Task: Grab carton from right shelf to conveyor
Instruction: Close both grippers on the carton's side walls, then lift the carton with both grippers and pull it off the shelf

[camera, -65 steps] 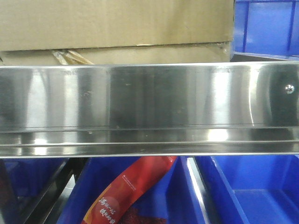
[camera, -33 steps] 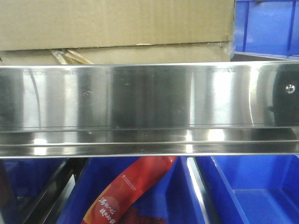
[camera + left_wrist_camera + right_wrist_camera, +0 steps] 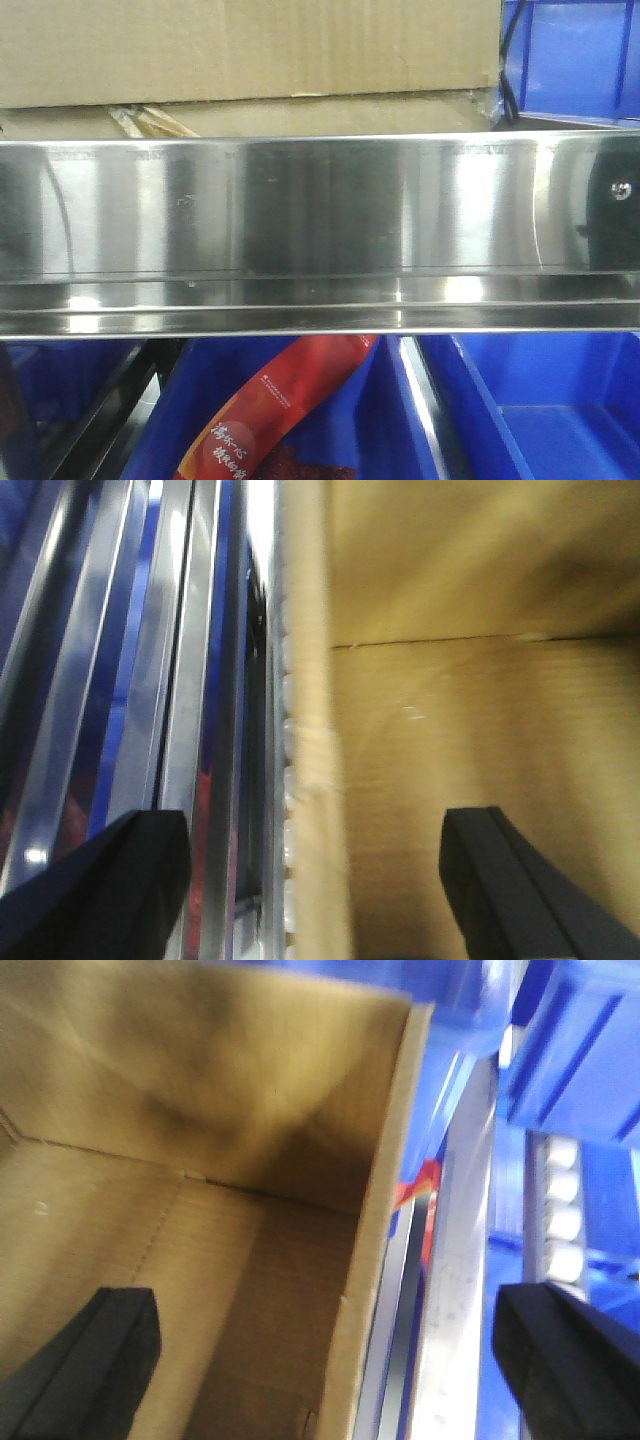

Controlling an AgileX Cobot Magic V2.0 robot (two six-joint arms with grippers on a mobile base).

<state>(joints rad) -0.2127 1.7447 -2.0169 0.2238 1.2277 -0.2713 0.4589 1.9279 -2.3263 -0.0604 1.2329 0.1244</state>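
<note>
The only writing in view is on a red packet [image 3: 290, 400] that lies slantwise in a blue bin [image 3: 375, 430] under the shelf [image 3: 320, 210], seen from the front. On its lower part, several short rows of small white Chinese characters follow the packet's slant. They are too blurred to read with any certainty. Higher up, near the packet's middle, a small white round mark sits beside a thin line of tiny white print, too small to make out. Both wrist views show nothing legible.
</note>
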